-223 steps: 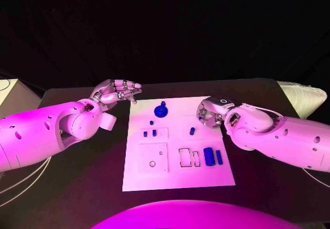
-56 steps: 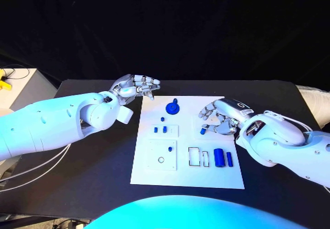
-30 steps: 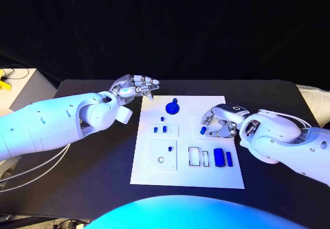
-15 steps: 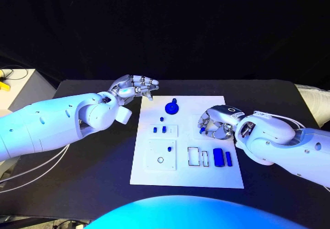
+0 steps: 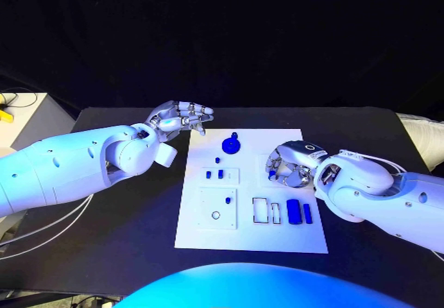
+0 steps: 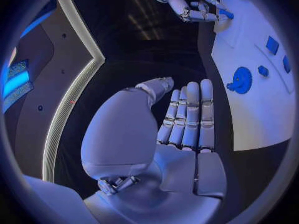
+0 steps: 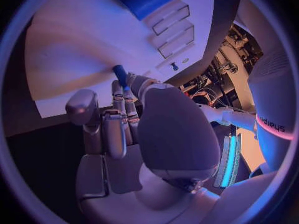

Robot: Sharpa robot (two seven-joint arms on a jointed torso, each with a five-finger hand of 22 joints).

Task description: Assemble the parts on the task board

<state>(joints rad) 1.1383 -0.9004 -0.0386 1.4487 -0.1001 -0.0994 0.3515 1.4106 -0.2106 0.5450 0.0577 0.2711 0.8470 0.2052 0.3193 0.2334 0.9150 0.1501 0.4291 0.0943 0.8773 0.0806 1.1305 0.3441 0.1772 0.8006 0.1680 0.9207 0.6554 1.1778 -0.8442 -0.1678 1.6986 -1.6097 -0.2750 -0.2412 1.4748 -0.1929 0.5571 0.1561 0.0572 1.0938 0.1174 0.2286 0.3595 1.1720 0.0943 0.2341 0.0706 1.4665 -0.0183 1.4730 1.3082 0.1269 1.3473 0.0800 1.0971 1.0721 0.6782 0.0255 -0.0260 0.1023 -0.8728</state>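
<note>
The white task board (image 5: 249, 234) lies mid-table. My right hand (image 5: 290, 168) is low over its right half, fingers curled round a small blue peg (image 5: 272, 173). The right wrist view has that peg (image 7: 119, 74) pinched at the fingertips just above the board (image 7: 74, 40). My left hand (image 5: 181, 116) hovers off the board's far left corner, fingers loosely bent and holding nothing; the left wrist view shows its fingers (image 6: 190, 114) side by side and bare. On the board are a blue disc with a knob (image 5: 232, 145), four small pegs (image 5: 215, 174), a blue cylinder (image 5: 293, 212) and a thin bar (image 5: 307, 214).
A square inset plate with a hole (image 5: 217, 217) and narrow rectangular slots (image 5: 263, 210) are in the board's near half. A white box (image 5: 18, 112) stands off the table's left edge, and a pale padded thing (image 5: 421, 131) lies at its right edge.
My right hand has risen a little and turned in over the small blue peg, and its fingers have closed round it. The left hand has stayed where it was.
</note>
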